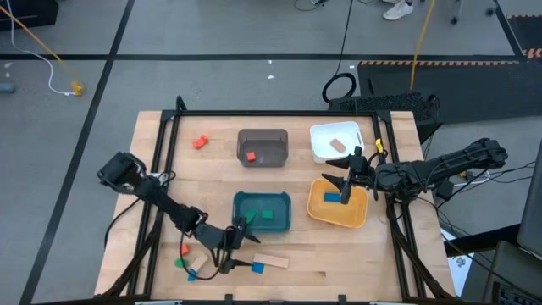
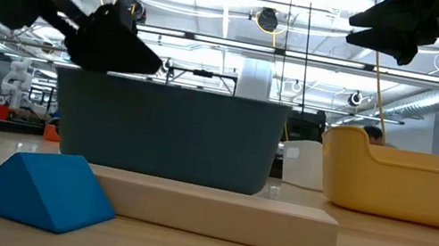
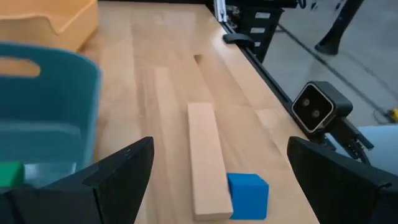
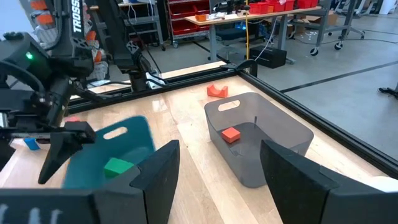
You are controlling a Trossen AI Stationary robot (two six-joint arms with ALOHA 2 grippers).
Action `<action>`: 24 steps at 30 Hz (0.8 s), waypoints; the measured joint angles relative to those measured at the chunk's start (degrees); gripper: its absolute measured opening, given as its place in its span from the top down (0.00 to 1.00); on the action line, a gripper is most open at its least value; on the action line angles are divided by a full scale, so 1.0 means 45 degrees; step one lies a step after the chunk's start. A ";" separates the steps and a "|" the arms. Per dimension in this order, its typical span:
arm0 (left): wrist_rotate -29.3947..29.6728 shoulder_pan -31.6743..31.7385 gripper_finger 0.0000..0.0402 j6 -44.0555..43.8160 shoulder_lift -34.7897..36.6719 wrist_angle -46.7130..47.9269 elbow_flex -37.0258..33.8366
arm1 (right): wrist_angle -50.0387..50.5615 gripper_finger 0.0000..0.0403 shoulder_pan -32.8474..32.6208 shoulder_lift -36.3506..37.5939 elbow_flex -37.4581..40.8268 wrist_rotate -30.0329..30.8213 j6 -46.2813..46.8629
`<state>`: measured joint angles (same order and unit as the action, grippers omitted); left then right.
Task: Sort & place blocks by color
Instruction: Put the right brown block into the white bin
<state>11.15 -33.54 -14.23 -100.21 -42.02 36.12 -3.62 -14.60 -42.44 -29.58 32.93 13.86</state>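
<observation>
My left gripper (image 1: 230, 241) (image 3: 219, 147) is open and empty, hovering by the teal bin's near-left corner. It looks along a plain wood bar (image 3: 206, 160) (image 1: 271, 261) lying flat on the table with a blue block (image 3: 247, 196) (image 1: 257, 268) against its end. My right gripper (image 1: 345, 182) (image 4: 219, 149) is open and empty above the yellow bin (image 1: 337, 208), which holds a blue block (image 1: 332, 198). A green block (image 1: 268, 214) lies in the teal bin (image 1: 262, 212), a red one (image 1: 251, 156) in the grey bin (image 1: 262, 146), a wood one (image 1: 339, 145) in the white bin (image 1: 336, 140).
A loose red block (image 1: 200, 142) lies on the table left of the grey bin. Small orange (image 1: 182, 250), green (image 1: 179, 263) and blue (image 1: 192, 274) blocks sit near the near-left corner, under my left arm. A black frame rail (image 1: 279, 113) edges the table.
</observation>
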 joint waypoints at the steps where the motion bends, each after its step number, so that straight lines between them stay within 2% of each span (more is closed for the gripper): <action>1: -0.0005 -0.0005 0.09 -0.0214 -0.0184 -0.0185 0.0000 | 0.0000 0.47 0.0001 0.0000 -0.0001 0.0000 0.0000; 7: -0.0203 -0.0010 0.09 -0.0838 -0.0850 -0.0539 -0.0010 | -0.0002 0.47 -0.0003 0.0000 0.0000 -0.0003 -0.0001; 14: -0.0252 -0.0078 0.09 0.0796 0.0604 -0.0451 -0.0005 | 0.0000 0.47 -0.0003 0.0000 0.0000 0.0000 0.0001; 24: 0.0196 -0.0683 0.09 0.0790 0.0933 -0.0163 -0.0005 | 0.0000 0.47 -0.0003 0.0000 -0.0005 0.0000 -0.0004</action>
<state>12.03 -36.61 -10.67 -96.02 -42.76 36.10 -3.62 -14.61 -42.44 -29.61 32.93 13.85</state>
